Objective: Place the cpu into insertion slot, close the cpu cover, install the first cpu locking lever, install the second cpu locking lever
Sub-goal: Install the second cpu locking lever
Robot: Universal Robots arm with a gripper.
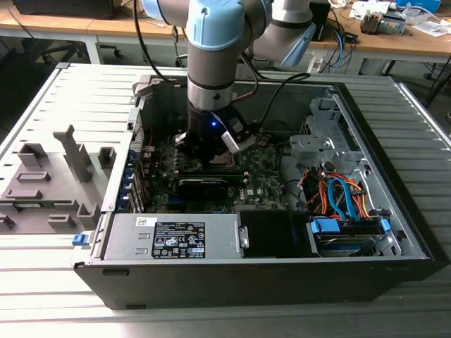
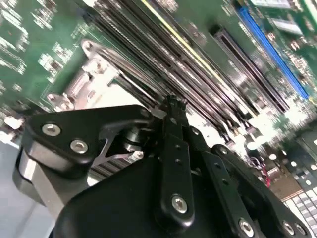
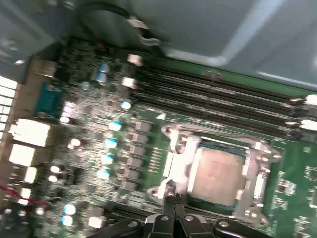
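Black gripper [image 3: 174, 214] linkage lay nearest the lens in both wrist views, its fingertips [image 2: 174, 103] pressed together with nothing seen between them, poised at the edge of the insertion slot [image 3: 218, 173] on the green motherboard [image 3: 89, 148]. Within that slot the cpu [image 3: 218, 176] sat flat, pale face up, framed by the silvery cpu cover [image 3: 260, 183], which appeared lowered around it. Judging by this, the closed tips were held beside the slot to work a locking lever rather than carry anything.
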